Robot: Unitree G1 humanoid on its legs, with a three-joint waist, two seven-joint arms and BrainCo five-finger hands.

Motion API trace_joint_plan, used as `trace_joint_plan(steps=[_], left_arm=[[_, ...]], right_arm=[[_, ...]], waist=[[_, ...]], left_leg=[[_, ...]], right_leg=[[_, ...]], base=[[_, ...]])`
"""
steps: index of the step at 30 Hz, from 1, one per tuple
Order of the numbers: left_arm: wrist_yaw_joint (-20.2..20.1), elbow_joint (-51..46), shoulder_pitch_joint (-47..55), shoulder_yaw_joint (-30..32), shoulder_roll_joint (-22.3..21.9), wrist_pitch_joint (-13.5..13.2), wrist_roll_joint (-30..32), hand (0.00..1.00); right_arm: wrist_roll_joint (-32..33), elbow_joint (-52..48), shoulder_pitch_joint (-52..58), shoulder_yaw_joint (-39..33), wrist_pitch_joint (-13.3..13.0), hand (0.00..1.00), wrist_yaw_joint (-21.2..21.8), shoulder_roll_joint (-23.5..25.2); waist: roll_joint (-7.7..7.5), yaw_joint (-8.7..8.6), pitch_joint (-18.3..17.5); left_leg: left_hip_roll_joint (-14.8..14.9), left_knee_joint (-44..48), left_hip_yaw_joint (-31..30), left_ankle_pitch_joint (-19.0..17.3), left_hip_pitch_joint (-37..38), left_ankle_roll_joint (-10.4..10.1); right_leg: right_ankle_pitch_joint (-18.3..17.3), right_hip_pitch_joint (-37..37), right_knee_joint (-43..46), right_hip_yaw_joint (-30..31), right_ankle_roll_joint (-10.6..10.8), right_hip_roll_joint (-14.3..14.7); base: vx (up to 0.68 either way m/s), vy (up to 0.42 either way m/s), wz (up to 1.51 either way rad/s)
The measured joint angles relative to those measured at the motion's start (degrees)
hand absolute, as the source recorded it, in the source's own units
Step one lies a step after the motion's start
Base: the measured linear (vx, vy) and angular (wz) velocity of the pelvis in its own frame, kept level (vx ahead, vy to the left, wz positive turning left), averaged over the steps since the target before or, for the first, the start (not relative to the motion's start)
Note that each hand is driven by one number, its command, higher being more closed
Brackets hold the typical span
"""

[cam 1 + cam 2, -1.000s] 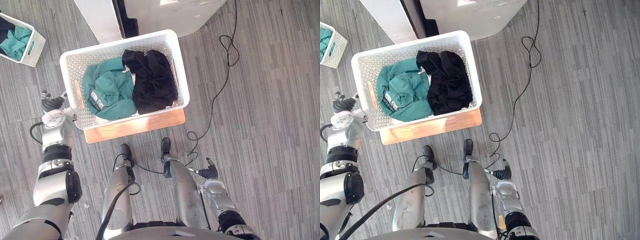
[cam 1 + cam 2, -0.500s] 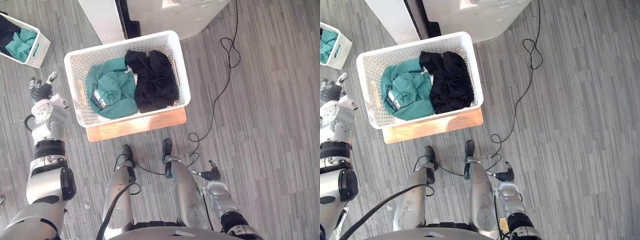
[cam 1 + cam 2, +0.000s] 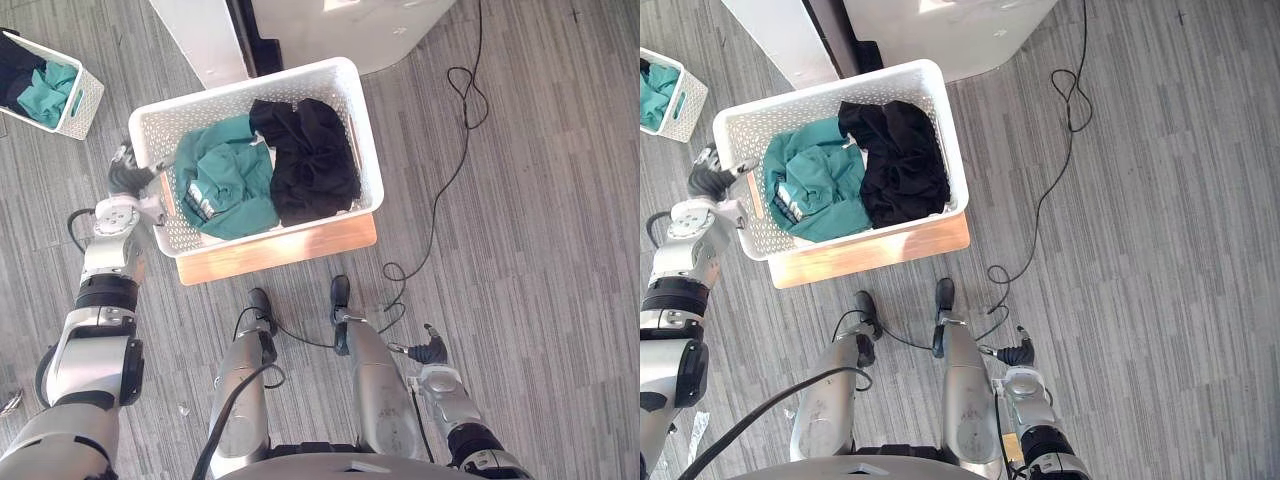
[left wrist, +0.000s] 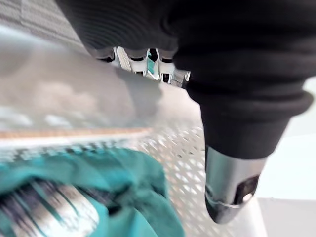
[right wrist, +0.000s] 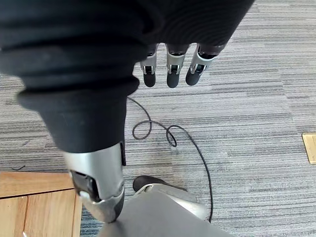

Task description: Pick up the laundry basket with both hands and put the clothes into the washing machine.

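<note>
Left hand at laundry basket rim

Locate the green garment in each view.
Left eye view: green garment in left half of white basket, beside black clothes.
Right eye view: green garment, same place.
Left wrist view: green garment close up against basket wall.
Right wrist view: faces floor beside the wooden board.
Shared landmark: white basket on wooden board.

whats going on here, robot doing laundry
The left robot hand is at the left rim of the laundry basket, which holds a green garment and a black garment and sits on a wooden board. The right robot hand hangs open over the floor, away from the basket, so the two-handed lift is not yet under way.
</note>
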Motion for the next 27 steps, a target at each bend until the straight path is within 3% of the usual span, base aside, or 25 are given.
trace_joint_plan(steps=[2, 5, 12, 17, 22, 24, 27], left_arm=[[0.4, 1.4, -0.1, 5.6, -0.5, 1.0, 5.9, 0.00], [2.1, 1.3, -0.8, 9.0, -1.2, 1.1, 10.6, 0.00], [7.5, 0.6, -1.9, 12.1, -4.3, 1.1, 12.2, 0.00], [8.2, 0.6, -2.2, 11.8, -5.2, 1.1, 12.2, 0.00], [3.8, 0.4, -2.5, 7.1, -4.8, 1.0, 13.7, 0.00], [2.0, 0.4, -2.8, 4.3, -2.5, 1.1, 15.0, 0.00], [-1.6, -0.9, -2.9, -2.0, 1.3, 1.2, 15.7, 0.00]], right_arm=[[1.3, 0.8, 0.0, -0.2, -0.4, 0.00, 0.0, -0.1], [2.2, 2.3, -0.3, -0.2, -0.8, 0.00, -0.1, -0.1], [2.2, 2.2, -0.3, -0.2, -1.8, 0.00, -0.5, -0.1], [2.2, 2.1, -0.3, -0.2, -1.9, 0.00, -0.5, -0.1], [2.2, 1.0, -0.3, -0.3, -1.8, 0.00, -0.4, -0.1], [2.4, -1.2, -0.2, -0.2, -1.7, 0.00, -0.4, -0.2], [8.0, -16.8, 1.6, 0.9, -1.9, 0.00, -0.2, 0.2]], waist=[[0.03, -0.01, 0.0], [0.06, -0.51, 0.0], [0.11, -0.71, 0.0], [0.11, -0.49, 0.0], [0.15, -0.39, 0.0], [0.17, -0.39, 0.0], [0.18, -0.55, 0.0]], left_leg=[[0.3, 0.5, 0.4, -0.1, -1.2, 0.1], [0.6, 0.9, 0.5, -0.1, -1.8, 0.1], [0.7, 0.9, 0.7, -0.1, -2.5, 0.2], [0.7, 1.0, 0.6, 0.0, -2.8, 0.3], [0.7, 1.0, 0.7, 0.0, -3.7, 0.4], [0.7, 1.1, 0.8, 0.1, -4.3, 0.4], [1.2, 2.2, 0.9, -0.2, -5.1, 0.7]], right_leg=[[0.4, -1.2, 0.0, 0.4, -0.1, 0.3], [0.9, -1.7, -0.2, 0.5, -0.1, 0.5], [2.4, -1.7, -2.0, 0.8, 0.1, 0.7], [2.6, -1.8, -2.4, 0.7, 0.1, 0.7], [2.8, -2.7, -2.6, 0.8, 0.2, 0.7], [3.0, -3.3, -2.5, 0.9, 0.2, 0.7], [3.5, -3.6, -3.0, 1.1, 0.3, 1.0]], base=[[-0.02, -0.039, -0.12], [-0.02, -0.041, -0.04], [-0.01, -0.014, -0.03], [0.00, 0.000, 0.00], [0.00, -0.006, 0.00], [0.03, -0.033, -0.03], [0.02, -0.032, -0.05]])
